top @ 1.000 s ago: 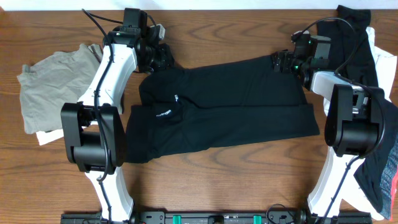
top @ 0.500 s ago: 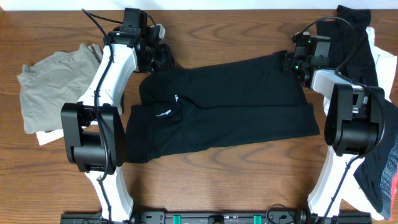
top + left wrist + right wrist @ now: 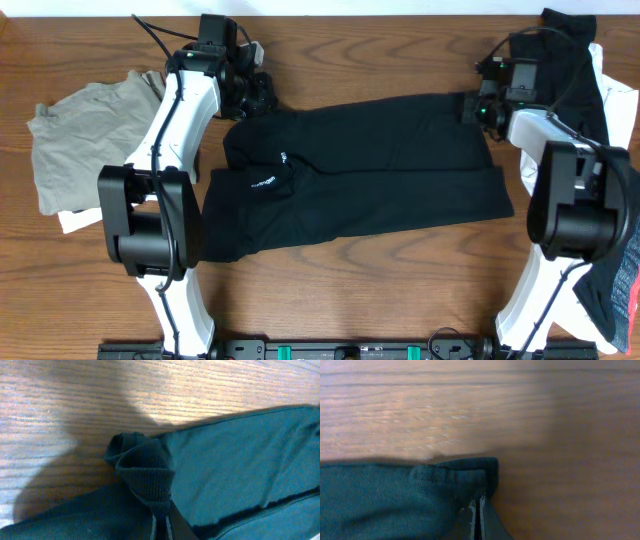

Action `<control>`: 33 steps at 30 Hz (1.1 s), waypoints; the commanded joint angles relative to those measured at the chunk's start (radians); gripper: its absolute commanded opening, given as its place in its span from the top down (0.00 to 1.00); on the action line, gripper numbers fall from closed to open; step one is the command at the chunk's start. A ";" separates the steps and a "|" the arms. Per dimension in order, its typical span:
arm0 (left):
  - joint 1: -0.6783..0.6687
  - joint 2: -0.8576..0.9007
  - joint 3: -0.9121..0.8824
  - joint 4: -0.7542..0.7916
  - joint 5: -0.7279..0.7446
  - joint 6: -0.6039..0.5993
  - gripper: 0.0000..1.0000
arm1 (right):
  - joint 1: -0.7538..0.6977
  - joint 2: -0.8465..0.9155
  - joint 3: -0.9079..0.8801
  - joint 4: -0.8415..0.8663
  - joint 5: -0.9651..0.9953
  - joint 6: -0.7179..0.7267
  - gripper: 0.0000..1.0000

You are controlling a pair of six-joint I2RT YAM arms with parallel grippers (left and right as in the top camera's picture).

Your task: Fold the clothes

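The black T-shirt (image 3: 380, 170) lies flat across the middle of the table, doubled lengthwise, its small white logo (image 3: 265, 182) facing up near the left end. My left gripper (image 3: 262, 97) is at the shirt's far left corner, shut on a bunched ribbed edge (image 3: 147, 472); in the left wrist view the left gripper (image 3: 161, 527) pinches that rib between closed jaws. My right gripper (image 3: 470, 107) sits at the far right corner. In the right wrist view the right gripper (image 3: 477, 517) is shut on the shirt's hem corner (image 3: 470, 472), with bare wood beside it.
An olive-grey garment (image 3: 80, 140) lies crumpled at the left over a white piece (image 3: 75, 222). At the right edge black and white clothes (image 3: 600, 60) are piled, with a dark and pinkish piece (image 3: 620, 285) lower down. Both arm bases stand at the near edge.
My right gripper has slid right along the shirt's far edge to its corner and has shut on the hem. The left gripper has kept its grip and place.
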 commanded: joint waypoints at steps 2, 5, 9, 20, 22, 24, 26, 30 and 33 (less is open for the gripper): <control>0.004 -0.109 0.005 -0.029 -0.013 0.005 0.94 | -0.042 -0.130 -0.001 -0.034 0.068 0.006 0.99; 0.004 -0.168 0.005 -0.061 -0.014 0.005 0.94 | -0.058 -0.187 -0.001 -0.089 0.068 0.006 0.99; 0.004 -0.227 0.005 -0.134 -0.014 0.005 0.94 | -0.065 -0.253 -0.001 -0.185 0.068 0.006 0.99; 0.012 -0.253 0.005 -0.425 -0.046 0.006 0.94 | -0.065 -0.352 -0.001 -0.581 0.114 -0.002 0.99; 0.015 -0.253 0.005 -0.452 -0.064 0.006 0.94 | -0.065 -0.354 -0.001 -0.648 0.154 -0.002 0.99; 0.020 -0.253 0.005 -0.481 -0.066 0.006 0.94 | -0.065 -0.354 -0.001 -0.713 0.205 -0.002 0.99; 0.023 -0.253 0.005 -0.519 -0.066 0.006 0.94 | -0.065 -0.354 -0.001 -0.755 0.240 -0.001 0.99; 0.023 -0.253 0.005 -0.610 -0.067 0.006 0.94 | -0.065 -0.354 -0.001 -0.800 0.244 -0.001 0.99; 0.023 -0.253 -0.010 -0.651 -0.067 0.006 0.94 | -0.065 -0.354 -0.001 -0.826 0.244 -0.001 0.99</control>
